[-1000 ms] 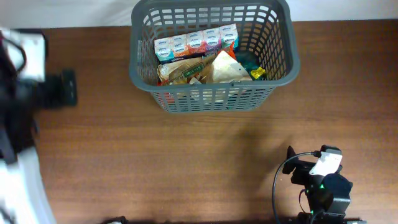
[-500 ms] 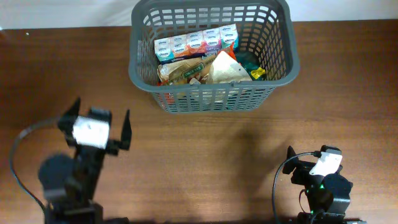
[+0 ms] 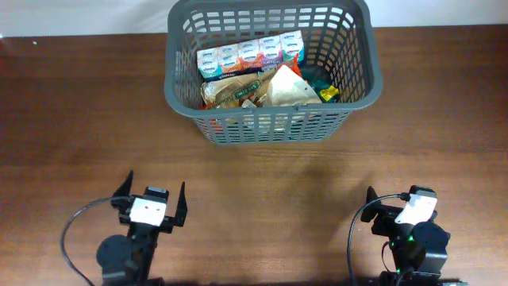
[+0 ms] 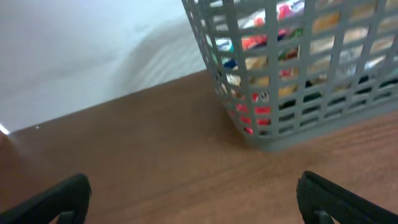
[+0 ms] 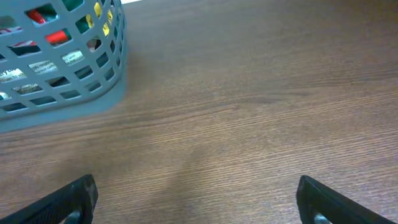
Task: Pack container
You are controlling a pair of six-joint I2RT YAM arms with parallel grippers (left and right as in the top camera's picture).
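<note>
The container (image 3: 270, 127) is a large dark grey lattice basket at the far middle of the table. It holds a row of small cartons (image 3: 250, 54), a brown packet (image 3: 234, 89) and a pale packet (image 3: 290, 87). My left gripper (image 3: 153, 189) is open and empty at the near left, well short of the basket. In the left wrist view the basket (image 4: 298, 74) stands ahead to the right of the gripper (image 4: 199, 205). My right gripper (image 3: 405, 197) is open and empty at the near right. In the right wrist view the basket (image 5: 56, 93) is ahead to the left of the gripper (image 5: 202, 205).
The brown wooden table (image 3: 262, 191) runs bare between the basket and both grippers. A white wall or backdrop (image 4: 93, 50) lies beyond the table's far edge. Black cables (image 3: 75, 230) loop beside each arm base.
The left arm has swung in from the far left edge to the near left and now points at the basket with open jaws. The right arm and the basket have not moved.
</note>
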